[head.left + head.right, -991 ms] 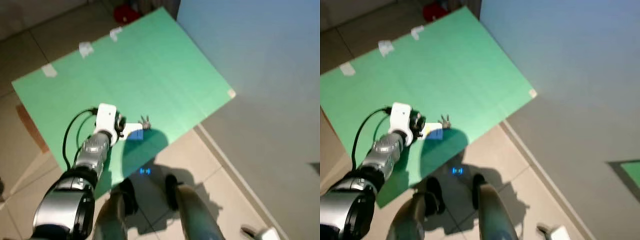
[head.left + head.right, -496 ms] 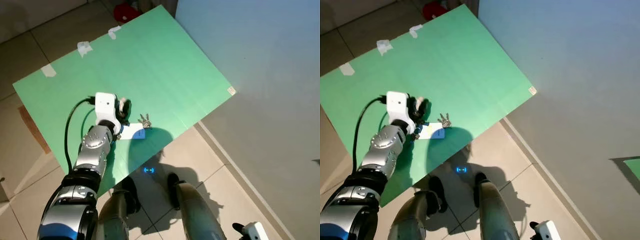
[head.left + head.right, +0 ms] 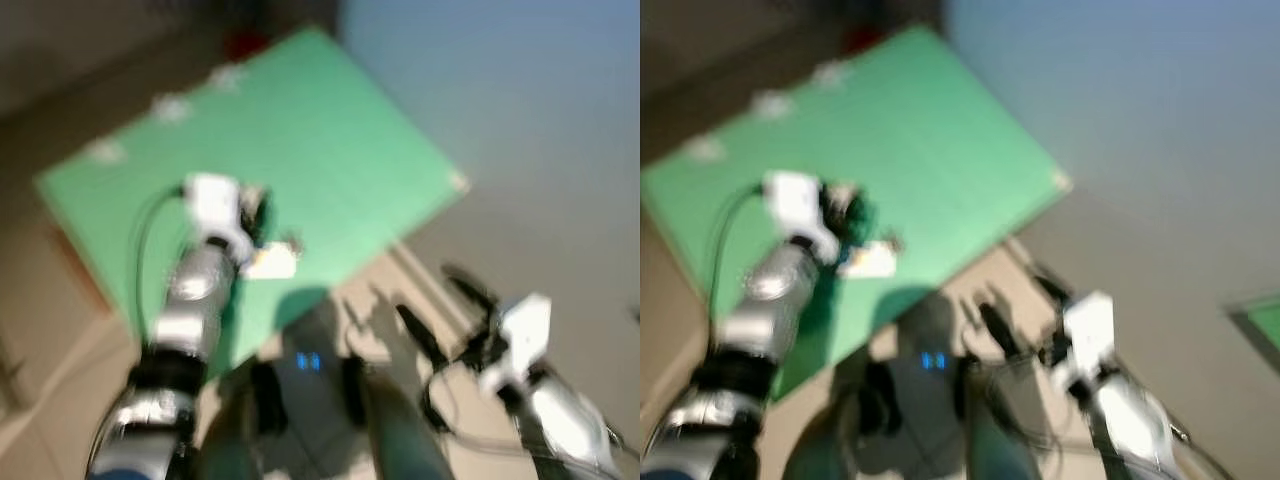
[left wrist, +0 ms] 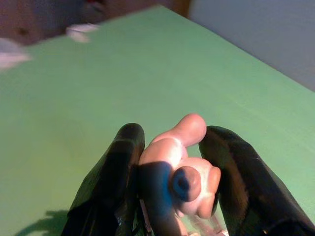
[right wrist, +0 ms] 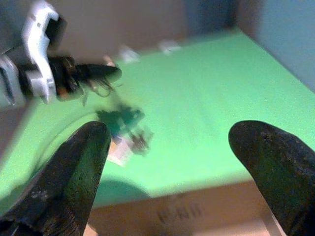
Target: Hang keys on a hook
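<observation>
The board across the upper middle of the frame was plain bright green, with pale patches of tape toward its upper left edge. The wall at the right was blue-grey. The floor was beige tile. The left gripper had black fingers around a pink charm. The right gripper was black, its wrist block white, the arms silver.

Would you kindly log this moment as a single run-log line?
left gripper: shut on pink keychain figure, over green board | right gripper: open, facing board | keys: lifted off board | head views: blurred
</observation>
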Controlling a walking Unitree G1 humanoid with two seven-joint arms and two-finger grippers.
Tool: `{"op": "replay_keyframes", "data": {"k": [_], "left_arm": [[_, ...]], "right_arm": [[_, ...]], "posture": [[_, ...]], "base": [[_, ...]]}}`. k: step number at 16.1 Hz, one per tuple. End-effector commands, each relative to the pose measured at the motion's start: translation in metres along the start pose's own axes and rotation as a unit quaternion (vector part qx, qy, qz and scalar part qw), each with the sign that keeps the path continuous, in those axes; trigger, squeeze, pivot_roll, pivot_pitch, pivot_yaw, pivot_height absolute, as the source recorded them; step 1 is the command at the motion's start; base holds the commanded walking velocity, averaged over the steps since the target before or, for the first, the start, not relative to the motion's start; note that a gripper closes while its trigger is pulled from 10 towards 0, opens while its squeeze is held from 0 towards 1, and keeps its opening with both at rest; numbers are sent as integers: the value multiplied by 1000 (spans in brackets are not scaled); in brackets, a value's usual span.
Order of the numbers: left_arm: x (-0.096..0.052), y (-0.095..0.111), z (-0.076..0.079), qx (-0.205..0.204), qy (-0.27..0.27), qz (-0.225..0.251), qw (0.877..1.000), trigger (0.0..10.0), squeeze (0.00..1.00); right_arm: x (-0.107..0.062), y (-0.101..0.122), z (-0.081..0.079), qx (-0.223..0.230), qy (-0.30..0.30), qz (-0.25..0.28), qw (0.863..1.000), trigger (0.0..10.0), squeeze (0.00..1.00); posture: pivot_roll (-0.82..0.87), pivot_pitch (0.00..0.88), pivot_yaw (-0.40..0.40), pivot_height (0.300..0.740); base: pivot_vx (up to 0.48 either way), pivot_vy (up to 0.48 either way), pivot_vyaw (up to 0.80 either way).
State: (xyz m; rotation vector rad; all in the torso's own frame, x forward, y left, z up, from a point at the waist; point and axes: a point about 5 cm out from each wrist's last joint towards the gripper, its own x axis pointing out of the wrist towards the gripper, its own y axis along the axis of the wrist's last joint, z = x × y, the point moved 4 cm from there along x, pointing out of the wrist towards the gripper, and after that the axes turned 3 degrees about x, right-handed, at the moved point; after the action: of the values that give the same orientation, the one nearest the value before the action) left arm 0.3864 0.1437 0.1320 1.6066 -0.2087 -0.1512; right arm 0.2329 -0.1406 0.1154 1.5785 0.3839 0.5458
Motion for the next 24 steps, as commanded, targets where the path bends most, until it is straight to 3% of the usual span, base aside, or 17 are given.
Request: {"op": "replay_keyframes", "data": {"k": [1, 2, 5, 8, 10, 13, 14, 17, 19, 20, 21, 22, 23, 24], "left_arm": [[-10, -12, -15, 0, 24, -24, 999, 0, 0], [-14, -14, -10, -15, 25, -26, 999, 0, 0], [-21, -13, -17, 3, 38, -22, 999, 0, 0], [-29, 10, -13, -5, 30, 17, 999, 0, 20], [-34, 36, 11, 18, -15, 61, 998, 0, 16], [-35, 43, 32, 19, -39, 72, 996, 0, 31], [-36, 42, 38, 19, -46, 69, 996, 0, 224], [-39, 35, 44, 24, -53, 59, 997, 0, 306], [-44, 26, 37, 13, -39, 51, 998, 0, 341], [-51, 17, 31, 13, -27, 44, 999, 0, 459], [-67, 9, 25, -19, -8, 42, 999, 0, 914], [-71, 7, 27, -24, -10, 40, 999, 0, 949], [-77, 1, 38, -16, -23, 27, 999, 0, 949], [-75, 1, 47, -17, -36, 26, 999, 0, 173]], "right_arm": [[-25, -36, 2, 47, -30, -74, 996, 10000, 0], [-21, -22, -3, 78, -42, -90, 992, 10000, 0], [-18, -14, -9, 94, -37, -98, 990, 10000, 0], [-17, -12, -10, 86, -34, -99, 991, 10000, 0], [-4, -14, -5, 91, -47, -96, 990, 10000, 0], [30, -8, -11, 102, -22, -65, 992, 10000, 0], [46, -6, -8, 98, -15, -54, 994, 10000, 0], [65, -5, -6, 97, -9, -45, 994, 10000, 0], [72, -7, -5, 96, -9, -45, 994, 10000, 0], [73, -7, -4, 95, -14, -41, 995, 10000, 0], [75, -5, -2, 95, -22, -32, 995, 10000, 0], [76, -5, -2, 96, -24, -30, 995, 10000, 0], [77, -6, -2, 95, -23, -28, 995, 10000, 0], [77, -8, -3, 96, -24, -28, 995, 10000, 0]], "posture": [[-375, 287, -16, 740], [-374, 270, -15, 740], [-366, 253, -11, 740], [-344, 234, -1, 740], [-299, 201, 17, 740], [-257, 148, 37, 740], [-231, 116, 38, 740], [-206, 89, 31, 740], [-199, 76, 37, 740], [-198, 67, 42, 740], [-193, 69, 45, 740], [-189, 71, 46, 740], [-186, 73, 51, 740], [-185, 74, 51, 740]], "base": [[0, 0, 0], [0, 0, 0], [0, 0, 0], [0, 0, 0], [0, 0, 0], [0, 0, 0], [0, 0, 0], [0, 0, 0], [0, 0, 0], [0, 0, 0], [0, 0, 0], [0, 0, 0], [0, 0, 0], [0, 0, 0]]}}
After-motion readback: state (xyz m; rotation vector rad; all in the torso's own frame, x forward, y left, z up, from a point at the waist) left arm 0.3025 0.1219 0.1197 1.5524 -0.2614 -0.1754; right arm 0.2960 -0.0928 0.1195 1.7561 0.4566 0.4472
